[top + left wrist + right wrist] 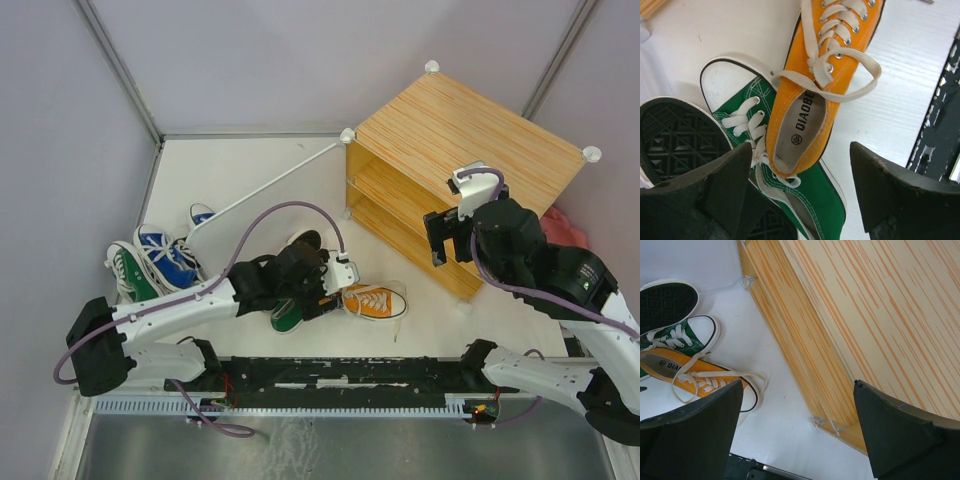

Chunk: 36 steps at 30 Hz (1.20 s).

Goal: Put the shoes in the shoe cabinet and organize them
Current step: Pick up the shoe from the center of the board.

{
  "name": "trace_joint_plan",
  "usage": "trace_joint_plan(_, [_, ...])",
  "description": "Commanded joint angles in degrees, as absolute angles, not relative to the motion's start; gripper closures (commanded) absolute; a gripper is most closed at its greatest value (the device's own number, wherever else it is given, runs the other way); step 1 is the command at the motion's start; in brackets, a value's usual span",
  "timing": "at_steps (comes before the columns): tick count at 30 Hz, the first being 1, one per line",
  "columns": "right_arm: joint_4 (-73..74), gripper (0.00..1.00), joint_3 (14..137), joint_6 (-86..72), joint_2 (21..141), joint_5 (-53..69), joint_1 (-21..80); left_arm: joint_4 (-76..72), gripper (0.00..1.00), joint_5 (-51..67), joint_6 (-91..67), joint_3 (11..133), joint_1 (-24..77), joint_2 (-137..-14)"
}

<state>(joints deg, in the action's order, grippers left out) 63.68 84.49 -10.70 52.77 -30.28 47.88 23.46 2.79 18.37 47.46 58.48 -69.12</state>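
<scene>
An orange shoe (790,85) lies on the white table, its heel resting across a green shoe (830,200). My left gripper (800,150) hangs open just above that heel, one finger on each side, gripping nothing. A black shoe (675,140) lies sole-up beside them. From above, the orange shoe (375,300) sits in front of the shoe cabinet (460,130), and my left gripper (325,288) covers part of the green shoe (288,315). My right gripper (440,240) is open and empty, raised over the cabinet's front lower corner (840,427).
The cabinet's pale door panel (270,185) stands swung open toward the left. Behind it, at the far left, lie a green shoe (130,272) and two blue shoes (165,258). A black shoe (305,240) sits behind my left wrist. A black rail (340,372) runs along the near edge.
</scene>
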Motion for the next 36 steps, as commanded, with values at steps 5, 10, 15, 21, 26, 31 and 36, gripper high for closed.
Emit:
trace_joint_plan(5, [61.5,0.01,83.1,-11.4,51.9,-31.9,47.5,22.5,0.25,10.0,25.7,45.5,58.4,-60.6])
trace_joint_plan(10, [60.2,0.01,82.2,-11.4,51.4,-31.4,47.4,22.1,0.26,9.9,27.6,43.2,58.4,-60.8])
trace_joint_plan(15, [59.1,0.01,81.1,-11.0,51.2,-30.5,47.4,20.8,0.29,10.9,28.7,42.6,58.4,-63.4])
trace_joint_plan(21, [57.8,0.01,78.5,-11.0,50.0,-29.0,47.2,13.4,0.21,7.8,31.5,40.1,58.4,-66.2])
trace_joint_plan(26, [57.0,0.01,76.2,-11.7,48.4,-27.0,47.2,10.0,0.19,6.3,33.7,39.0,58.4,-66.9])
trace_joint_plan(31, [55.5,0.01,73.4,-11.9,46.9,-26.1,47.1,8.7,0.16,5.8,36.1,39.2,58.4,-66.7])
trace_joint_plan(36, [54.4,0.01,71.6,-12.0,46.6,-24.0,47.1,14.5,0.24,7.1,37.1,41.7,58.4,-72.0])
